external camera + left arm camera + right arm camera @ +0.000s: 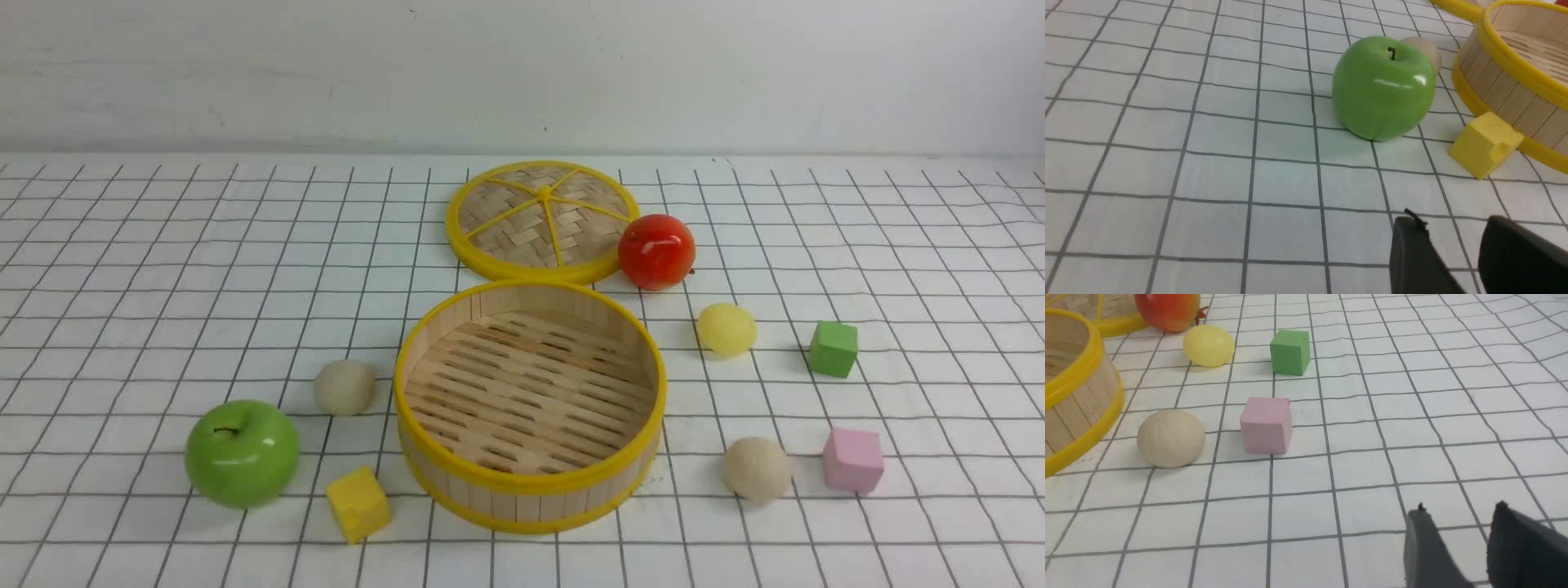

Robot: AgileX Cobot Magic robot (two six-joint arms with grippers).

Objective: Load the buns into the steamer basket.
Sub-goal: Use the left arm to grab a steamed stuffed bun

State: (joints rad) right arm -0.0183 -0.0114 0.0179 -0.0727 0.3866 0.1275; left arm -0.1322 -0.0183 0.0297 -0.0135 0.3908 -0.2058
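Nearest the front camera sits the yellow cube, just beside the front-left wall of the steamer basket. That basket stands upright in the middle of the gridded worktop, its slotted floor bare. All three buns lie on the worktop outside it. The left beige bun rests near the basket's left wall, just behind the green apple. The right beige bun lies near the basket's right front, with the pink cube just beside it on the far side from the basket. The pale yellow bun sits farther back on the right, between the red pomegranate and the green cube. Behind the basket the woven lid lies flat, the red pomegranate against its right rim.

Neither arm shows in the front view. In the left wrist view the left hand has its two dark fingers parted, worktop showing between them, gripping nothing; the green apple is ahead of it and partly hides the left beige bun. In the right wrist view the right hand is likewise parted and grips nothing, well apart from the right beige bun and pink cube ahead of it
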